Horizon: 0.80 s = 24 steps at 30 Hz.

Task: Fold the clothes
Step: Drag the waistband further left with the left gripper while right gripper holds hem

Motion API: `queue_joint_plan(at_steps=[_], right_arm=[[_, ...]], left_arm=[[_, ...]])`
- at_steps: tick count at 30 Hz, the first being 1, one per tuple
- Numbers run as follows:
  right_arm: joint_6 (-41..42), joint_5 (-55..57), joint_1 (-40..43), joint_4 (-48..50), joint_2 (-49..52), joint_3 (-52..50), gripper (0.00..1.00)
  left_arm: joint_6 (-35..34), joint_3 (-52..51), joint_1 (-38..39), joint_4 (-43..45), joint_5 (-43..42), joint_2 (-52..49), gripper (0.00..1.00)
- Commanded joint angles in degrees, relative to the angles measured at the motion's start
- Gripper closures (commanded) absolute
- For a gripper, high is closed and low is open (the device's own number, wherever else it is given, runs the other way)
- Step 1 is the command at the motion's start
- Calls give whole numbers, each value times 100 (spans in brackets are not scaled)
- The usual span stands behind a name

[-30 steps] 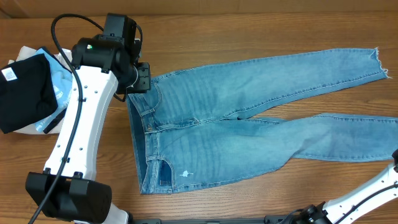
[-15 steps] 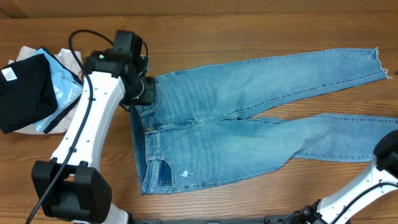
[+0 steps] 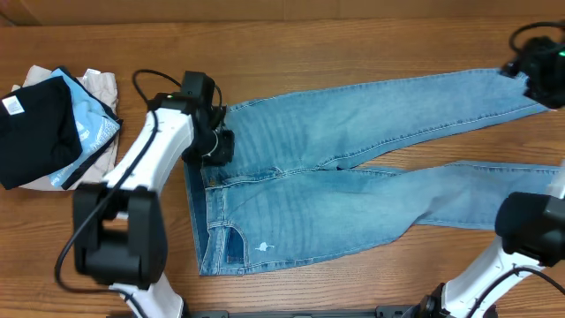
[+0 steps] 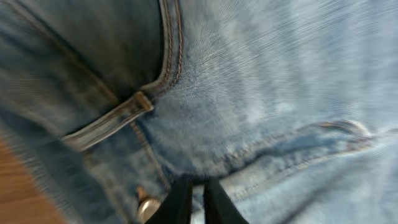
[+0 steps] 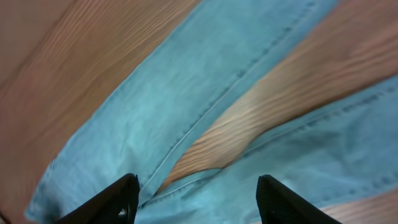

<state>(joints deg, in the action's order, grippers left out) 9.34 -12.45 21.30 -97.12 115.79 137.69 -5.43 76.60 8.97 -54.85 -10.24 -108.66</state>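
Denim of this weight should handle as heavy, limp cloth: it is soft enough to crease and rough enough not to slip, but the long legs are likely to drag on the wood when lifted. The jeans (image 3: pixel 335 177) lie spread flat on the table (image 3: pixel 291 35), with the waistband to the left and both legs running right and splayed apart. The thick stitched waistband and the leg hems look like the surest places to pinch. The left gripper (image 4: pixel 198 193) sits low over the waistband by a belt loop, its fingers drawn almost together; whether they nip any cloth cannot be told. The right gripper (image 5: pixel 198 199) hangs spread wide above the upper leg near its hem, holding nothing. A black garment (image 3: pixel 35 132) and a sky-blue garment (image 3: pixel 93 128) sit piled at the far left, clear of the jeans.
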Motion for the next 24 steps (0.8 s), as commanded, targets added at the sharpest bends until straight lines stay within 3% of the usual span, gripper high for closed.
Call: queue_joint_plan(at_steps=[1,11,24], right_arm=[[-66,101,-170,7,-46,76,36],[-63,98,-330,7,-50,76,36],[-68,98,-330,13,-61,76,35]], left_arm=[[162,-37,4,59,-186,-435,90],[4,-37,-160,533,-37,-1270,88],[-140,295,-1513,1427,57,-1659,83]])
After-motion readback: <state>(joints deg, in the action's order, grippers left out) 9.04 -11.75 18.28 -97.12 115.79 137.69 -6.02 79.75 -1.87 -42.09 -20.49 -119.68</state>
